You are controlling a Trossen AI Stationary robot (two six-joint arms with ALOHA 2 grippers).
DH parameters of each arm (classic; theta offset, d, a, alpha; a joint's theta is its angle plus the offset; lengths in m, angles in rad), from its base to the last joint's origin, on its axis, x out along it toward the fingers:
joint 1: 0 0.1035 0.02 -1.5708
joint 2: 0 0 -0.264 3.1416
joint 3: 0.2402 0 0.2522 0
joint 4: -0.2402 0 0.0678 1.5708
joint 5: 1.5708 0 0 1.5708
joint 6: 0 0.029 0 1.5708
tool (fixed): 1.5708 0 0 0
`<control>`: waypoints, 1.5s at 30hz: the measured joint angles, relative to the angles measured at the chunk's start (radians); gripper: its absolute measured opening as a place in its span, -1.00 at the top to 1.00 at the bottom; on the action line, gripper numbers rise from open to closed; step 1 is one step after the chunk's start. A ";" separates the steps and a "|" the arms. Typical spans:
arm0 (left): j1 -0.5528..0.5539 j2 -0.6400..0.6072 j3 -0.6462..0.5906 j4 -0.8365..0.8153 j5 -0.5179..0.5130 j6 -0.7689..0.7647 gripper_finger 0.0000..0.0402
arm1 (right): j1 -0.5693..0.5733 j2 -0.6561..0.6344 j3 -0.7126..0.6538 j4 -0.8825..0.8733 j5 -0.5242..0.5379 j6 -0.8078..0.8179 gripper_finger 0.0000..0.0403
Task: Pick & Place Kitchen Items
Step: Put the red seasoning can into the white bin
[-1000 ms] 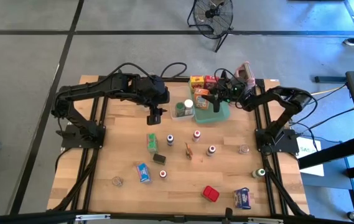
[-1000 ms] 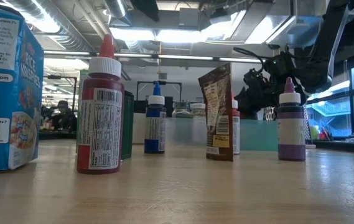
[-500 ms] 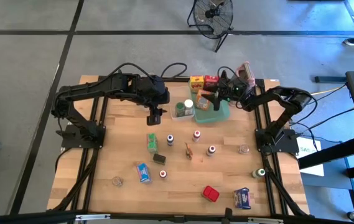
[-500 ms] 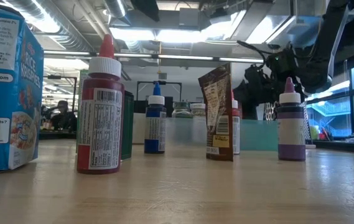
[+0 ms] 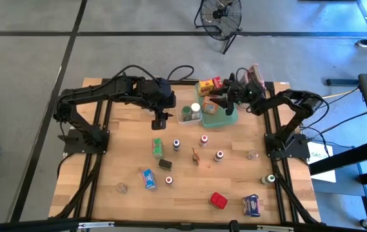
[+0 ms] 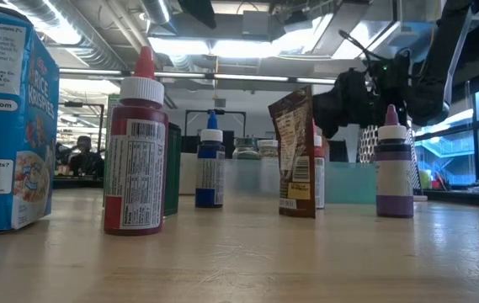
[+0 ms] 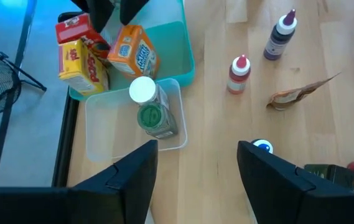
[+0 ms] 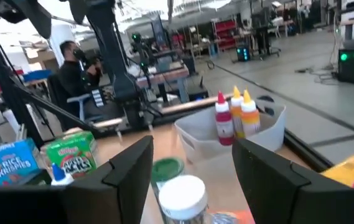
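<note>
Right gripper (image 5: 225, 100), jaws apart and empty, hovers above the teal tray (image 5: 229, 120) at the far edge where boxes collect; left gripper (image 5: 159, 122), jaws apart, hangs beside the clear bin (image 7: 99, 134), while bottles and packets (image 5: 204, 140) lie mid-table.

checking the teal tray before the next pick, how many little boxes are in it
3: a small orange carton inside on the teal plastic tray; a yellow box and a red box at its edge. Others may be hidden.

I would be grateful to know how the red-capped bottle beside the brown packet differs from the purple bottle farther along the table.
The red-capped bottle has red contents and a red tip; the purple bottle is dark purple with a white cap and purple tip. The red-capped one stands nearer the brown packet. Both stand upright on the bare table, untouched.
</note>
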 joint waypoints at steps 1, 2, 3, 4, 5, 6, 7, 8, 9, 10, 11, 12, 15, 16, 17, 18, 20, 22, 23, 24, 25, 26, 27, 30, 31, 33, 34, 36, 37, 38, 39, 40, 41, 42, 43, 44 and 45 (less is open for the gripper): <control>0.000 0.000 0.000 0.000 0.000 0.000 -0.07 | 0.000 0.000 0.000 0.013 -0.005 0.013 -0.10; 0.000 0.000 0.000 0.000 0.000 0.000 -0.07 | 0.000 0.000 0.000 0.032 -0.017 0.024 -0.10; 0.000 0.000 0.000 0.000 0.000 0.000 -0.07 | 0.000 0.000 0.000 0.055 -0.028 0.039 -0.10; 0.000 0.000 0.000 0.000 0.000 0.000 -0.07 | 0.000 0.000 0.000 0.080 -0.041 0.052 -0.10; 0.000 0.000 0.000 0.000 0.000 0.000 -0.07 | 0.000 0.000 0.000 0.110 -0.055 0.070 -0.10; 0.000 0.000 0.000 0.000 0.000 0.000 -0.08 | 0.000 0.000 0.000 0.149 -0.067 0.091 -0.10; 0.000 0.000 0.000 0.000 0.000 0.000 -0.08 | 0.000 0.000 0.000 0.194 -0.076 0.113 -0.10; 0.000 0.000 0.000 0.000 0.000 0.000 -0.08 | 0.000 -0.001 0.000 0.233 -0.085 0.137 -0.10; -0.001 0.000 0.000 -0.001 0.001 0.000 -0.07 | 0.000 -0.011 0.002 0.236 -0.095 0.155 -0.10; -0.001 0.000 0.000 -0.002 0.008 -0.001 -0.07 | 0.000 -0.026 0.005 0.234 -0.113 0.171 -0.10; -0.002 0.000 0.000 -0.005 0.017 -0.001 -0.07 | 0.000 -0.047 0.009 0.236 -0.135 0.178 -0.10; -0.002 0.000 0.000 -0.007 0.026 -0.001 -0.06 | 0.001 -0.069 0.014 0.239 -0.160 0.179 -0.10; -0.004 0.000 0.000 -0.019 0.030 -0.008 -0.06 | 0.008 -0.157 0.017 0.237 -0.220 0.207 -0.10; -0.006 0.000 0.000 -0.023 0.030 -0.010 -0.06 | 0.008 -0.196 0.018 0.238 -0.239 0.220 -0.10; -0.008 0.000 0.000 -0.024 0.030 -0.013 -0.06 | 0.008 -0.234 0.018 0.238 -0.259 0.235 -0.10; -0.008 0.000 0.000 -0.024 0.030 -0.016 -0.06 | 0.007 -0.272 0.019 0.235 -0.280 0.250 -0.10; -0.014 0.000 0.000 -0.024 0.030 -0.023 -0.06 | 0.007 -0.354 0.019 0.210 -0.327 0.285 -0.10; -0.017 0.000 0.000 -0.025 0.030 -0.027 -0.06 | 0.008 -0.439 0.019 0.170 -0.378 0.317 -0.10; -0.021 0.000 0.000 -0.024 0.030 -0.027 -0.06 | 0.008 -0.479 0.019 0.142 -0.404 0.336 -0.10; -0.025 0.000 0.000 -0.025 0.030 -0.028 -0.05 | 0.010 -0.521 0.019 0.113 -0.430 0.353 -0.10; -0.029 0.000 0.000 -0.024 0.030 -0.028 -0.05 | 0.014 -0.562 0.019 0.081 -0.452 0.369 -0.11; -0.032 0.000 0.000 -0.024 0.030 -0.028 -0.06 | 0.019 -0.602 0.019 0.053 -0.471 0.386 -0.10; -0.036 0.000 0.000 -0.024 0.030 -0.028 -0.06 | 0.024 -0.643 0.019 0.024 -0.487 0.401 -0.11; -0.048 0.000 0.000 -0.024 0.030 -0.028 -0.06 | 0.034 -0.754 0.019 -0.068 -0.515 0.456 -0.11; -0.049 0.000 0.000 -0.024 0.030 -0.028 -0.06 | 0.035 -0.787 0.019 -0.097 -0.518 0.476 -0.11; -0.054 0.000 0.000 -0.023 0.029 -0.028 -0.06 | 0.035 -0.852 0.019 -0.126 -0.520 0.521 -0.11; -0.055 0.000 0.000 -0.023 0.027 -0.028 -0.05 | 0.035 -0.882 0.019 -0.125 -0.521 0.546 -0.11; -0.055 0.000 0.000 -0.023 0.026 -0.029 -0.05 | 0.034 -0.939 0.019 -0.125 -0.530 0.599 -0.11; -0.055 0.000 0.000 -0.023 0.026 -0.030 -0.05 | 0.033 -0.964 0.020 -0.126 -0.534 0.626 -0.11; -0.055 0.000 0.000 -0.023 0.026 -0.032 -0.05 | 0.031 -0.989 0.027 -0.129 -0.545 0.654 -0.11; -0.055 0.000 0.000 -0.023 0.026 -0.036 -0.05 | 0.029 -1.011 0.038 -0.133 -0.559 0.685 -0.11; -0.055 0.000 0.000 -0.023 0.026 -0.038 -0.05 | 0.027 -1.031 0.054 -0.142 -0.573 0.717 -0.11; -0.055 0.000 0.000 -0.023 0.026 -0.038 -0.04 | 0.025 -1.050 0.071 -0.152 -0.589 0.750 -0.11; -0.055 0.000 0.000 -0.023 0.026 -0.038 -0.04 | 0.024 -1.065 0.091 -0.160 -0.606 0.780 -0.11; -0.055 0.000 0.000 -0.023 0.026 -0.037 -0.04 | 0.024 -1.077 0.114 -0.172 -0.620 0.810 -0.11; -0.055 0.000 0.000 -0.023 0.026 -0.037 -0.04 | 0.024 -1.087 0.139 -0.187 -0.632 0.833 -0.11; -0.055 0.000 0.000 -0.023 0.026 -0.033 -0.04 | 0.024 -1.095 0.167 -0.208 -0.644 0.851 -0.11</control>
